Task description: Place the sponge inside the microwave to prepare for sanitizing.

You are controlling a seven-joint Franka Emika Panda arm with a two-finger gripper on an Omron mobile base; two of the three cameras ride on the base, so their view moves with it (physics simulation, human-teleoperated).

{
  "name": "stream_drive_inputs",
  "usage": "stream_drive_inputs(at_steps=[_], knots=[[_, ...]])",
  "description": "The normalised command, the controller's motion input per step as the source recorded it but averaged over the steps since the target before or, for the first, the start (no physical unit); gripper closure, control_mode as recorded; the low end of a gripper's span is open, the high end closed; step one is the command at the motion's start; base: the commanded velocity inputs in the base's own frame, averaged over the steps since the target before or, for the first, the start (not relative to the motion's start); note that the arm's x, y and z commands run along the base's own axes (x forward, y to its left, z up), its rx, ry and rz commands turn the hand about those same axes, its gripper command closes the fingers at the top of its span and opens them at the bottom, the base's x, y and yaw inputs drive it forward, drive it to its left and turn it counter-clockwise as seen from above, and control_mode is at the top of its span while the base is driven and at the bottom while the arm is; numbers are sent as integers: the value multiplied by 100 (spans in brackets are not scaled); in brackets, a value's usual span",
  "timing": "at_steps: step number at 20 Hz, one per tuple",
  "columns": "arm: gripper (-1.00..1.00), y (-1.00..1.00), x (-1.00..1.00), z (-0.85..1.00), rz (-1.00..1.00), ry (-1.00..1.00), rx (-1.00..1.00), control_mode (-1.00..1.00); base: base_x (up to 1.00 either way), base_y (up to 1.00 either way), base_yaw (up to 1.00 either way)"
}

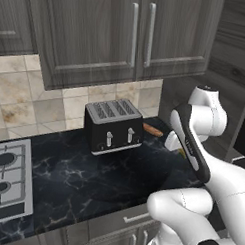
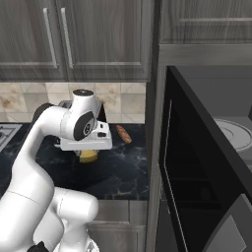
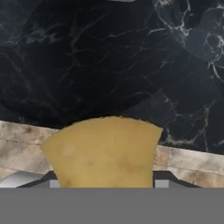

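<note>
Sponge (image 3: 103, 153) yellow-orange, large in hand view between dark fingertips (image 3: 54, 183), black marble counter (image 3: 109, 57) beyond. Seen from right base view, sponge (image 2: 88, 155) just under white hand, gripper (image 2: 87, 151) straddling it; whether clamped or merely around it cannot be told. Sausage-shaped item (image 2: 123, 134) near, toaster (image 1: 113, 126) behind. Microwave (image 2: 206, 187) well right, door swung open, turntable (image 2: 236, 134) visible.
</note>
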Motion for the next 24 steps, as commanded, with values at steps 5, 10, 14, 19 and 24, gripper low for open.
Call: stream_drive_inputs(at_steps=[5, 10, 14, 19, 24], knots=[[100, 0, 0, 0, 0, 0, 0, 100, -57, -5, -1], [100, 0, 0, 0, 0, 0, 0, 100, -77, -9, -6], [100, 0, 0, 0, 0, 0, 0, 100, -84, -5, -14], [100, 0, 0, 0, 0, 0, 0, 100, -77, 0, -25], [100, 0, 0, 0, 0, 0, 0, 100, -76, 0, -28]])
